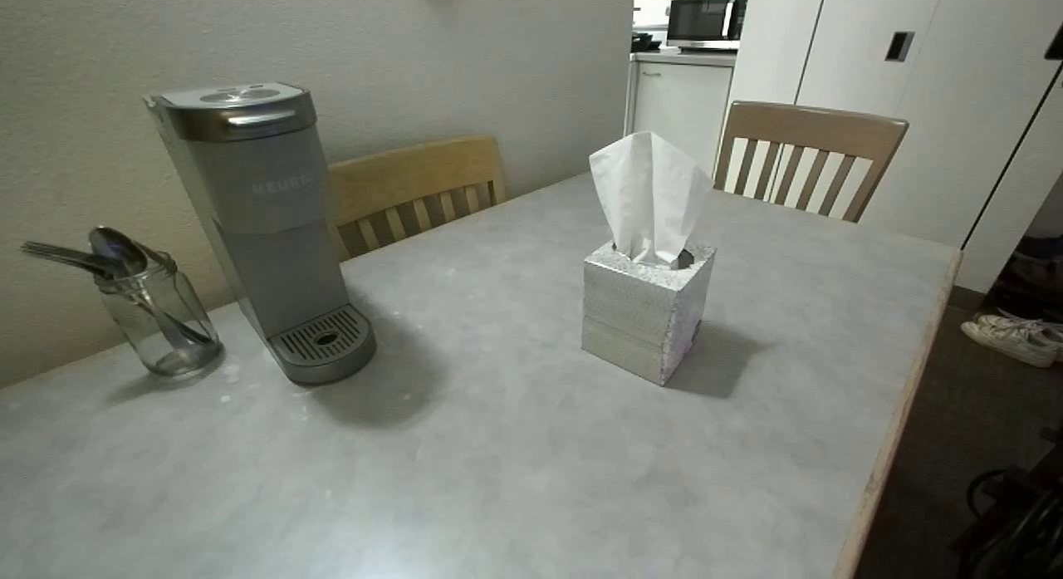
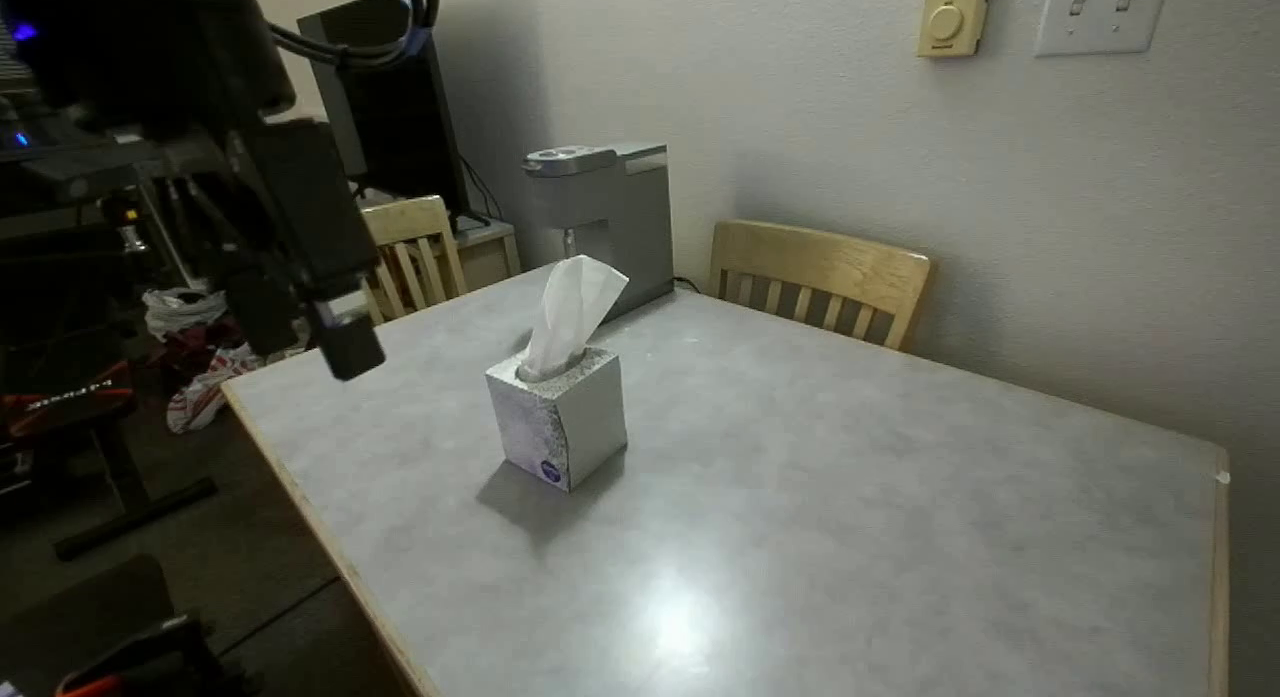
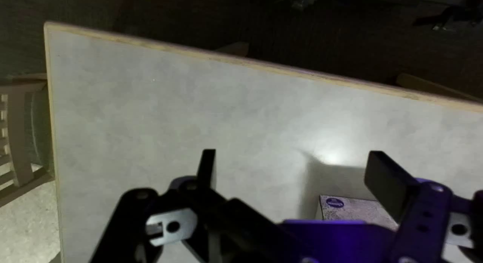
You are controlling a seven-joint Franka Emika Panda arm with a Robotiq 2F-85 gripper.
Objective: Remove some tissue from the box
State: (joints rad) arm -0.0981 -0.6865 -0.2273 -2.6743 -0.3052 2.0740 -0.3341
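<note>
A silvery, patterned cube tissue box (image 1: 631, 317) stands upright on the grey table; it also shows in an exterior view (image 2: 595, 417). A white tissue (image 1: 648, 193) sticks up from its top opening, also visible in an exterior view (image 2: 572, 312). In the wrist view only part of the box (image 3: 353, 209) shows, with a purple logo, partly hidden behind the gripper; the tissue is hidden there. My gripper (image 2: 312, 339) is above the table edge side, apart from the box and tissue. In the wrist view the gripper (image 3: 292, 153) has its fingers wide apart with nothing between them.
A grey coffee maker (image 1: 274, 213) and a glass jar (image 1: 178, 321) with cutlery stand on the table (image 1: 465, 479) near the wall. Wooden chairs (image 1: 423, 184) (image 1: 810, 147) stand around it. The table's edge (image 2: 330, 537) runs below my arm's side.
</note>
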